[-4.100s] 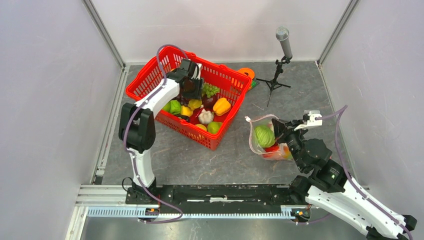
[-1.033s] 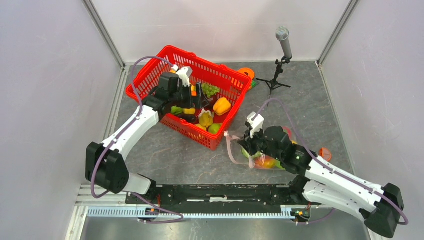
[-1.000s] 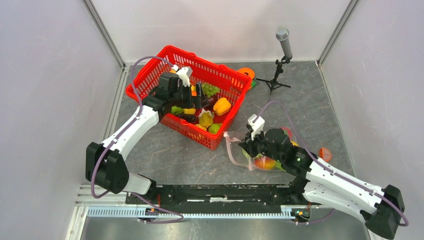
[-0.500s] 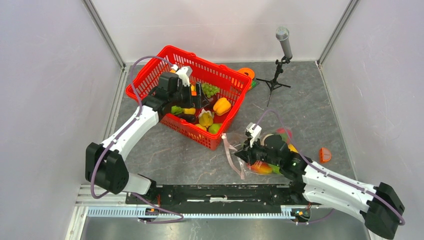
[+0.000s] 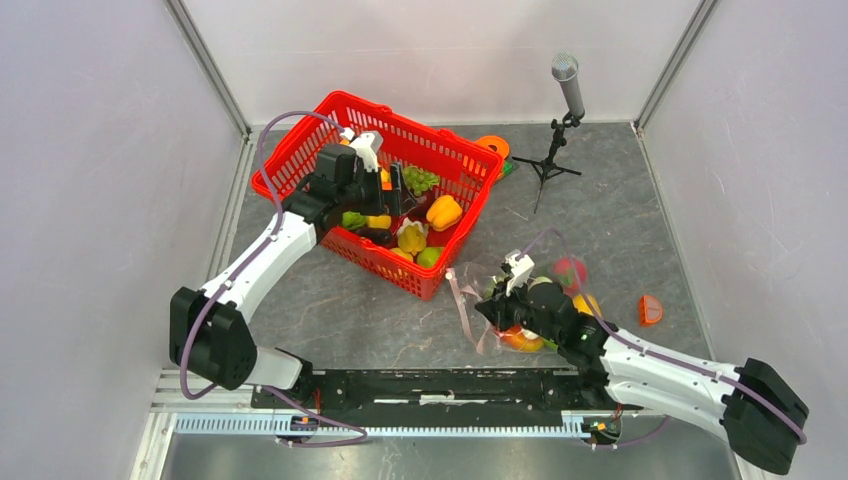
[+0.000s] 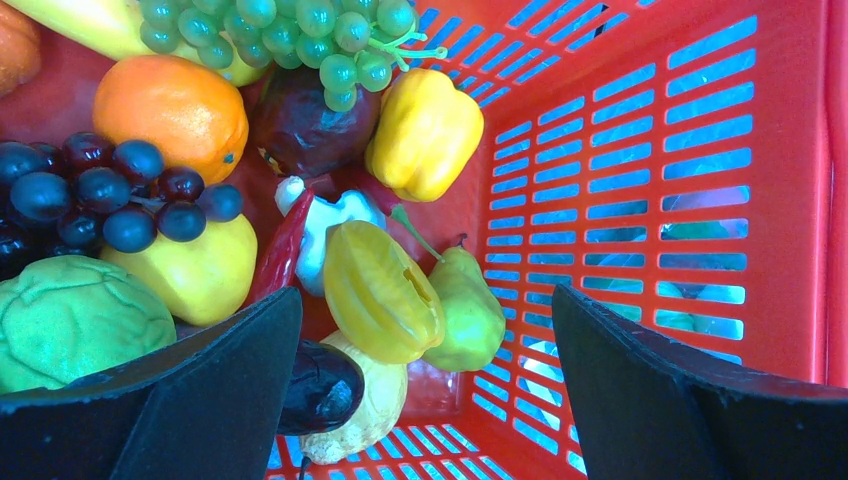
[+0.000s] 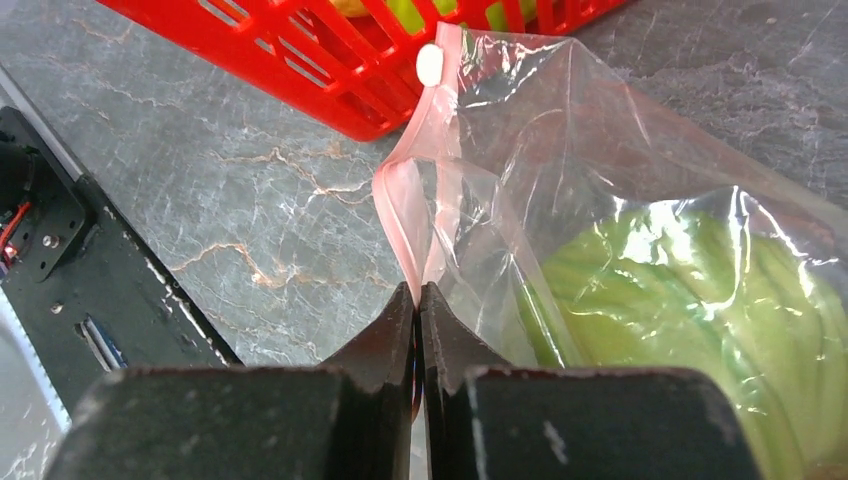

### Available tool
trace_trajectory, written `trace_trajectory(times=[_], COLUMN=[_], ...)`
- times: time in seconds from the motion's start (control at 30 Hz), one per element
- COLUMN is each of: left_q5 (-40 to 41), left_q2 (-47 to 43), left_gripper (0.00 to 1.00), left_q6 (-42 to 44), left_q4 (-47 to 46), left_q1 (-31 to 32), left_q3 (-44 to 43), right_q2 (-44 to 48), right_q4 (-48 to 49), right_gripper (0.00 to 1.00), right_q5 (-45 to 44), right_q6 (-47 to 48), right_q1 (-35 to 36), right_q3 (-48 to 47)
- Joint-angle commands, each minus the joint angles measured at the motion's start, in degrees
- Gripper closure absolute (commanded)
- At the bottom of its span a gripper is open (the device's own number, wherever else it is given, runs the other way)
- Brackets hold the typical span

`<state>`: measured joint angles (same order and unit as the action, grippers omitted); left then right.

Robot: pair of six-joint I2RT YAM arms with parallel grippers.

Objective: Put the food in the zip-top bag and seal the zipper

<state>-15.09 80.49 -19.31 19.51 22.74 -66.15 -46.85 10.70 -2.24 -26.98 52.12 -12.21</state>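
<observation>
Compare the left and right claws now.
Left claw is wide open; right claw is shut. Left claw hangs over the basket, holding nothing; right claw pinches the zipper of the bag. Both are black.

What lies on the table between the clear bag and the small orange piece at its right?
Nothing. In the top view, the grey table is bare between the clear bag and the small orange piece.

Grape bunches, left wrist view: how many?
2: a green bunch at the top edge, a dark purple bunch at the left, below the orange. Others may be hidden underneath.
</observation>
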Motion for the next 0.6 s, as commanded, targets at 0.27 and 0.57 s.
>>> trace_trajectory(times=[0.27,0.57], left_q5=[0.93,0.53], left_q2=[-4.53,-4.93], left_gripper=[0.0,0.0], left_q6=[-0.75,-0.55], left_q4=[-2.45,-2.02], left_q1=[0.27,0.22], left_q3=[0.03,0.06], right_q2=[8.19,2.88], right_q4=[-3.72,-5.96], right_gripper=[0.89,0.89], right_q5=[-8.38,-5.84], right_q6=[8.6,6.66], right_q1=[0.13,0.09], right_q3=[-14.33,-11.67])
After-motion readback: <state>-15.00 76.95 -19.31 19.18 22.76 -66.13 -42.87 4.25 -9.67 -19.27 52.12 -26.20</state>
